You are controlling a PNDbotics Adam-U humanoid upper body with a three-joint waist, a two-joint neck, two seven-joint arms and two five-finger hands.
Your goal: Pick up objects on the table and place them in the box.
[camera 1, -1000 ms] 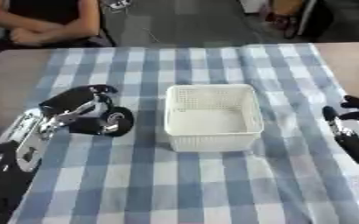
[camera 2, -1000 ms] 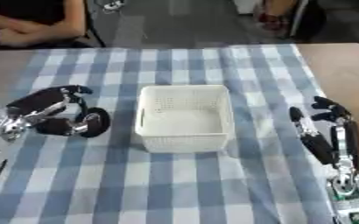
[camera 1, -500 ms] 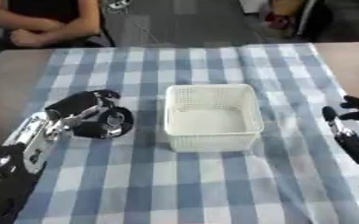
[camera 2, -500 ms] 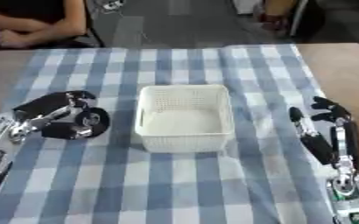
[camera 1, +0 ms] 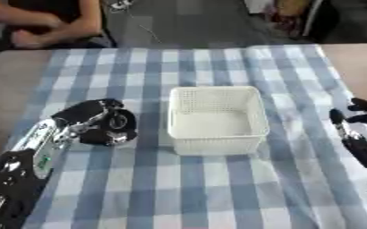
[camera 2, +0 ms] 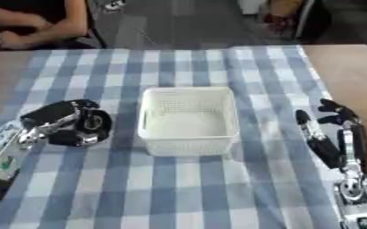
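A black round object point(camera 1: 117, 128) with a paler middle lies on the checked cloth, left of the white mesh basket point(camera 1: 218, 146). My left hand point(camera 1: 83, 115) comes in from the lower left, and its fingers and thumb curl over and around this object. Nothing shows inside the basket. My right hand point(camera 2: 328, 136) rests idle at the right edge, fingers bent and pointing left, holding nothing, well apart from the basket.
A blue and white checked cloth point(camera 1: 163, 188) covers the table, with bare brown tabletop point(camera 2: 347, 67) showing at the right. A person's arms point(camera 1: 38, 27) lie at the far left edge, away from the objects.
My left hand has sunk a little and its fingers have stayed curled round the black object, which has barely shifted. The right hand and basket have stayed put.
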